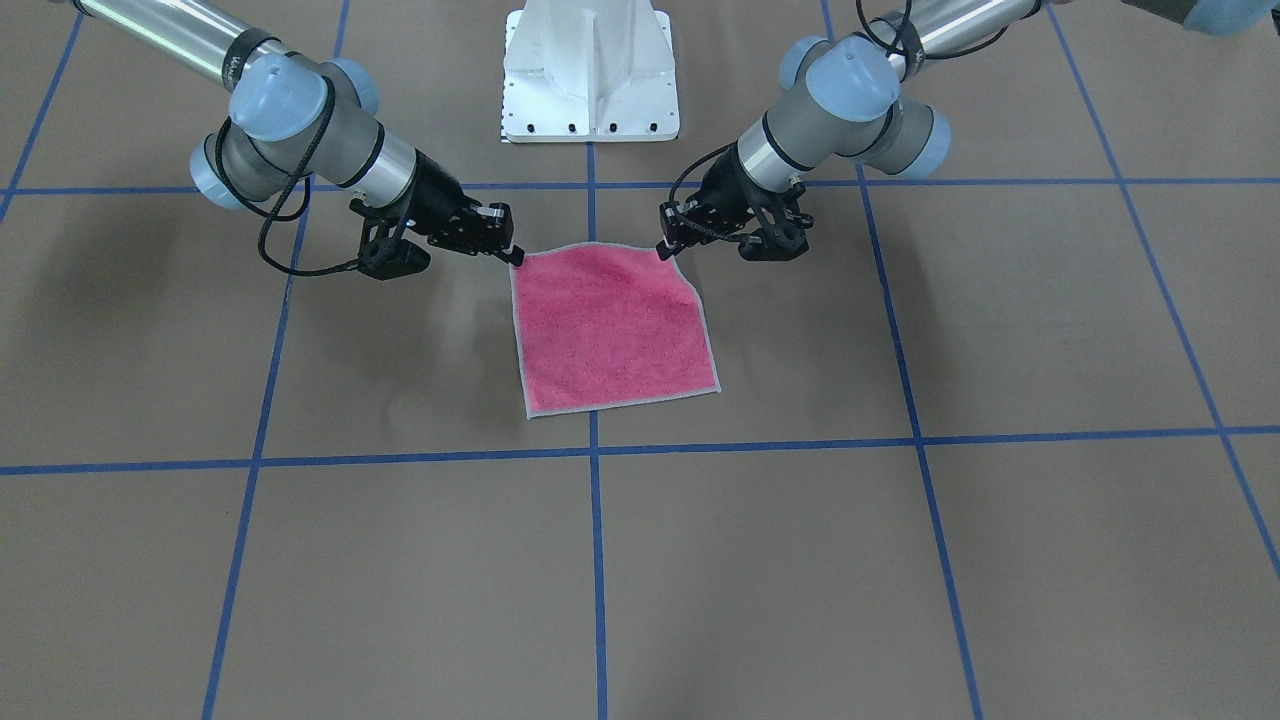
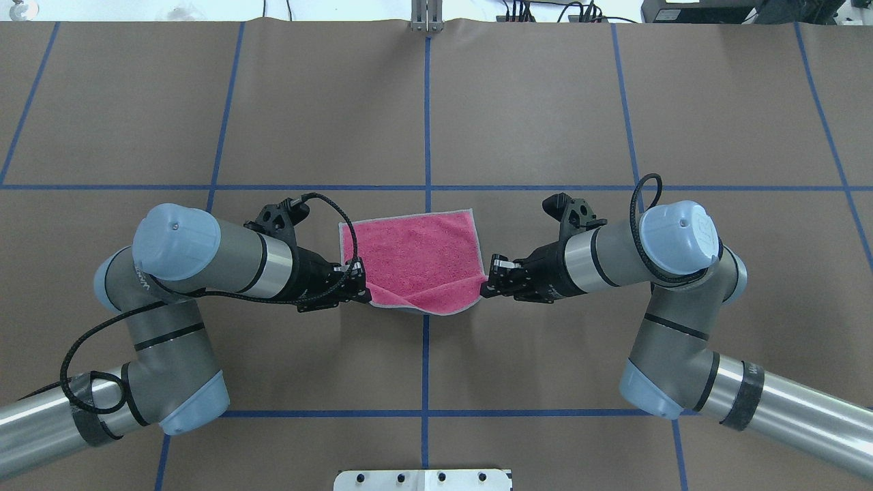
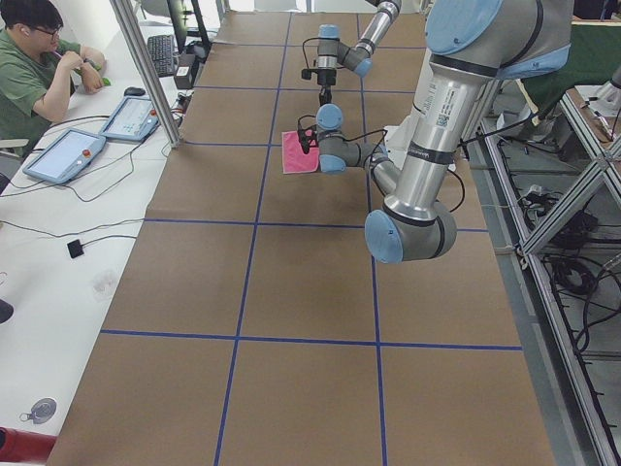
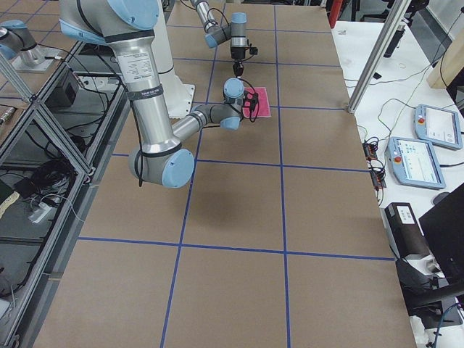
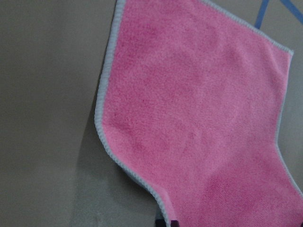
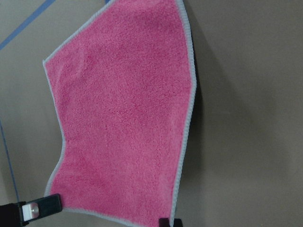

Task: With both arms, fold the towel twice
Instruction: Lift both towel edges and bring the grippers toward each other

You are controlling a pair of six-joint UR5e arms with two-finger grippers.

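The towel [image 1: 610,325] lies pink face up, its far half flat on the brown table. Its two corners nearest the robot are raised a little, and the edge between them sags [image 2: 436,303]. My left gripper [image 2: 361,290] is shut on the towel's left near corner, seen on the right [image 1: 668,248] in the front-facing view. My right gripper [image 2: 485,283] is shut on the other near corner [image 1: 515,256]. Both wrist views show the pink cloth [image 5: 199,118] [image 6: 128,118] spreading away from the pinched corners. The grey face is hidden.
The white pedestal base [image 1: 590,70] stands behind the towel between the arms. Blue tape lines [image 2: 427,123] cross the table. In the left side view a person [image 3: 39,68] sits at a desk with tablets [image 3: 68,155]; the tablets [image 4: 417,159] lie beyond the table's far edge.
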